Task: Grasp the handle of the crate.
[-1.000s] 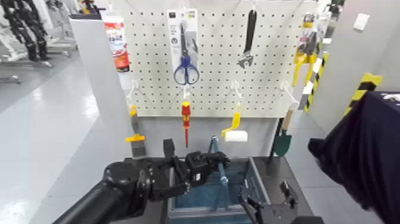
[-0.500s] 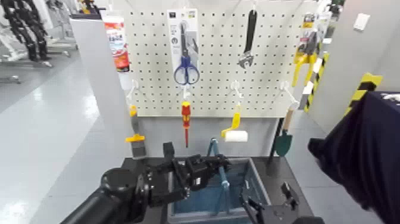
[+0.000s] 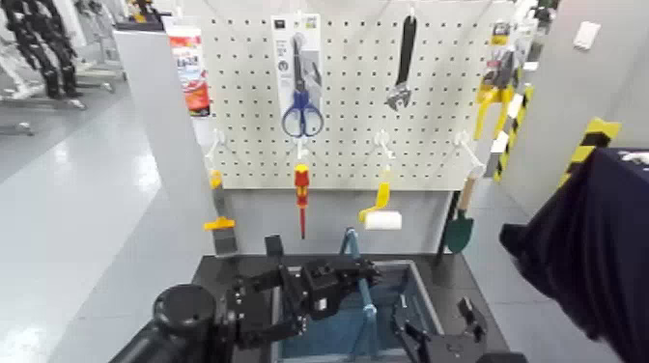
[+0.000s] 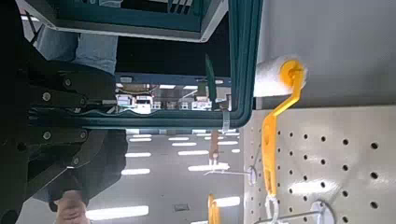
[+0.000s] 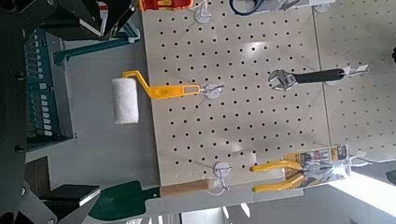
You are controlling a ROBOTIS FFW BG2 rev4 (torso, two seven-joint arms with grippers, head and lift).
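1. Left gripper (image 3: 350, 277) is at the handle (image 3: 359, 280) of the crate (image 3: 422, 294); its black body overlaps the upper left side of the hoop in the head view. The fingers have closed on the handle.
2. The handle stands upright as a thin blue-grey hoop across the crate's middle. The crate is being lifted off the dark table (image 3: 217, 265) directly below the pegboard (image 3: 425, 116), at 6 o'clock in the head view.
3. Right gripper (image 3: 437, 338) hovers at the crate's near right corner, about 5 o'clock from the handle, with its fingers spread apart and holding nothing.
4. On the pegboard at 12 o'clock of the crate: blue scissors (image 3: 302, 101), adjustable wrench (image 3: 403, 63), red-and-yellow screwdriver (image 3: 301, 198), paint roller (image 3: 380, 212), hand trowel (image 3: 462, 222), pliers (image 3: 497, 92).
5. The roller and screwdriver hang just above the crate's far rim, apart from the handle.
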